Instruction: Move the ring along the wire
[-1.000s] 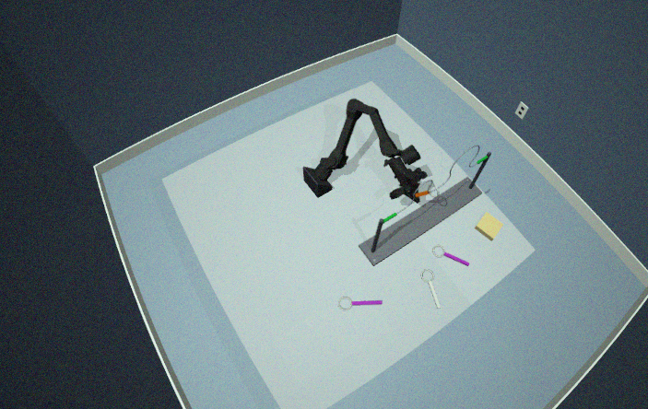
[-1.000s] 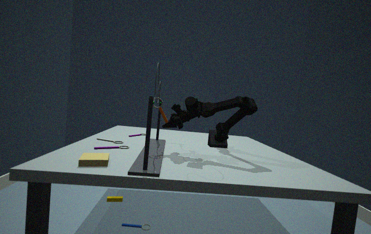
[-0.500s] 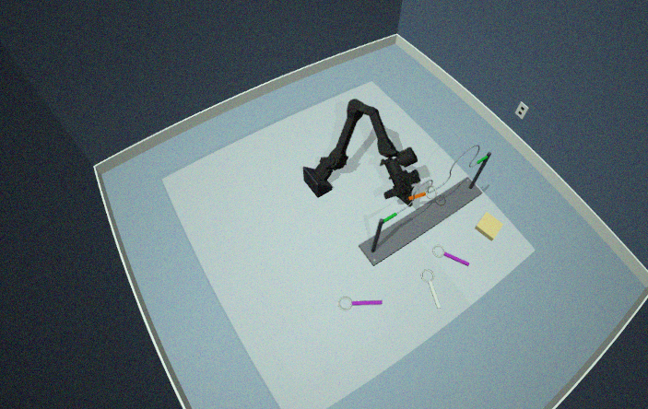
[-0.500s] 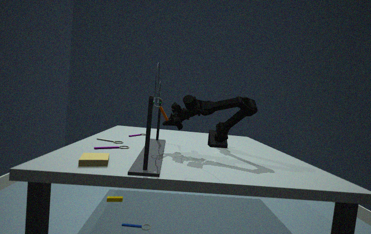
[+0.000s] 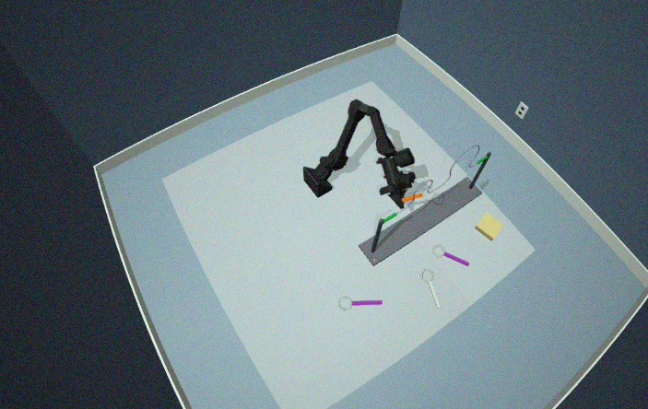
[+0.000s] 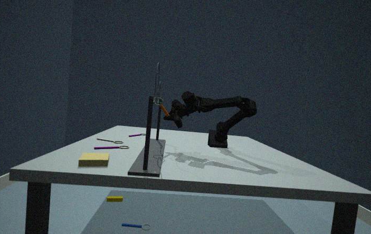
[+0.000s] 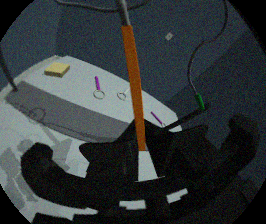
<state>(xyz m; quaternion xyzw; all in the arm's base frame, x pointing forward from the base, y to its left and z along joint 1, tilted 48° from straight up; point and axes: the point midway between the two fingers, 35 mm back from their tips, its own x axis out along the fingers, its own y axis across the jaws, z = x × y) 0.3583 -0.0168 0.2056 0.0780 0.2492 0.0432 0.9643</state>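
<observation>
- Top view: set high and looking steeply down, well back, turned so the table lies aslant, with floor and walls around it.
- Exterior view: just above table height, facing nearly level across the near edge toward the dark wall, farther off than the wrist view, with floor below.
- Wrist view: close behind the jaws, looking out past them, inside a round dark border.
- Top and exterior share the whole arm; all three share the grey base board.

dark post right of centre in top view, curving wire rising toward upper right, open air between wire and frame's upper left
</observation>
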